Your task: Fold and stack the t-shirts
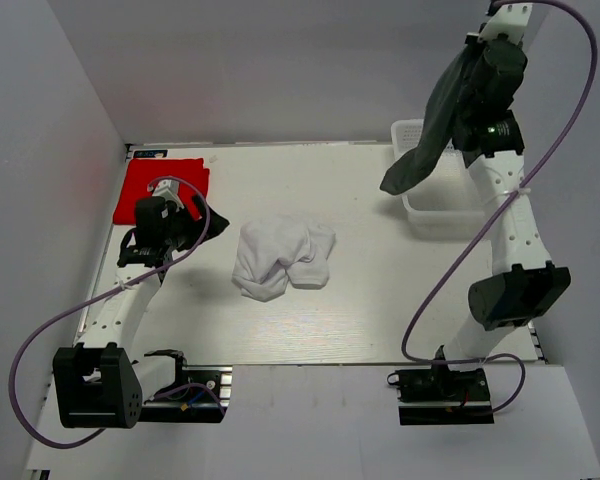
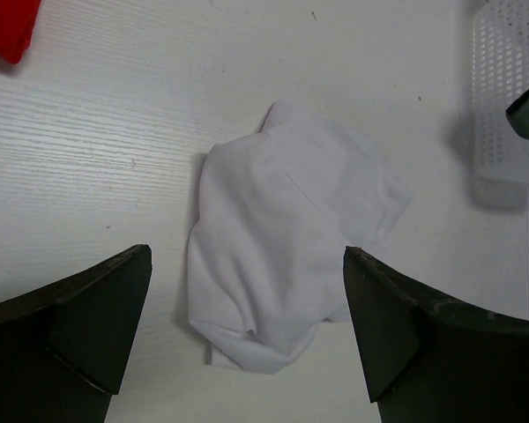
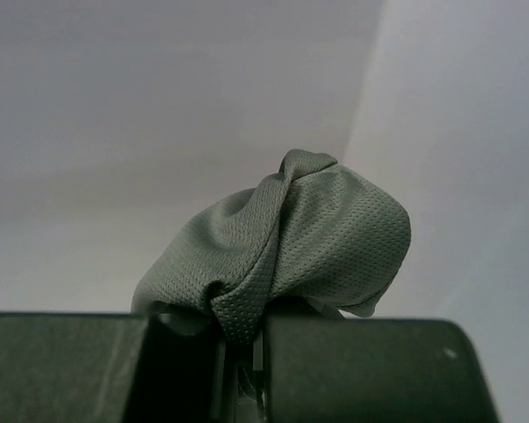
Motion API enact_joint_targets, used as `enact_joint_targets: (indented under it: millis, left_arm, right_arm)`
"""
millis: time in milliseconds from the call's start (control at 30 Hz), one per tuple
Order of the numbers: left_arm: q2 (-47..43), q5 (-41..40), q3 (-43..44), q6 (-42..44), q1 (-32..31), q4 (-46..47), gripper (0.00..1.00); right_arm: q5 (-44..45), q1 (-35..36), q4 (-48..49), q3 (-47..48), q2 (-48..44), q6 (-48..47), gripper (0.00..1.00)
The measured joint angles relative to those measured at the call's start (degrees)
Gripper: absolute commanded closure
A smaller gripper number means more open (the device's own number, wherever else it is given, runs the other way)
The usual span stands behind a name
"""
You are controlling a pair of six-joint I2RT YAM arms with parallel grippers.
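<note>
- Top view: the right gripper [image 1: 483, 75] is raised high, and the dark grey t-shirt [image 1: 435, 125] hangs from it over the basket [image 1: 442, 206]. The white t-shirt [image 1: 282, 257] lies crumpled mid-table. The red t-shirt [image 1: 152, 187] lies far left, near the left gripper [image 1: 193, 215].
- Left wrist view: jaws wide apart, the white t-shirt seen between them.
- Right wrist view: jaws clamped on the dark grey t-shirt.

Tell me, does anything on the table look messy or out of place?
The white shirt lies crumpled mid-table, not folded. The grey shirt dangles bunched from the right jaws, high over the basket. The red shirt lies flat at the far left; nothing looks spilled or damaged.
</note>
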Motion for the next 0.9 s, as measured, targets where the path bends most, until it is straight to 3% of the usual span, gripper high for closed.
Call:
enact_joint_targets:
  millis: [333, 533, 700, 800, 900]
  left_arm:
    - [0.2, -1.6, 0.1, 0.0, 0.0, -1.3, 0.0]
    - [1.2, -3.1, 0.8, 0.0, 0.0, -2.2, 0.0]
    - [2.1, -3.5, 1.1, 0.2, 0.0, -2.7, 0.0]
    - [2.1, -3.6, 1.3, 0.2, 0.0, -3.1, 0.0]
    - [2.5, -3.7, 1.9, 0.2, 0.0, -3.2, 0.0]
  right_arm:
    - [-1.5, -13.0, -8.9, 9.8, 13.8, 5.5, 1.0]
    - [-3.9, -16.4, -11.1, 5.7, 14.8, 8.3, 1.0]
    - [-10.8, -16.0, -9.8, -4.7, 14.5, 9.3, 0.97]
    - [-14.0, -15.5, -10.3, -10.6, 16.5, 11.8, 0.87]
    - [-16.9, -14.9, -11.0, -15.3, 20.2, 14.6, 0.4]
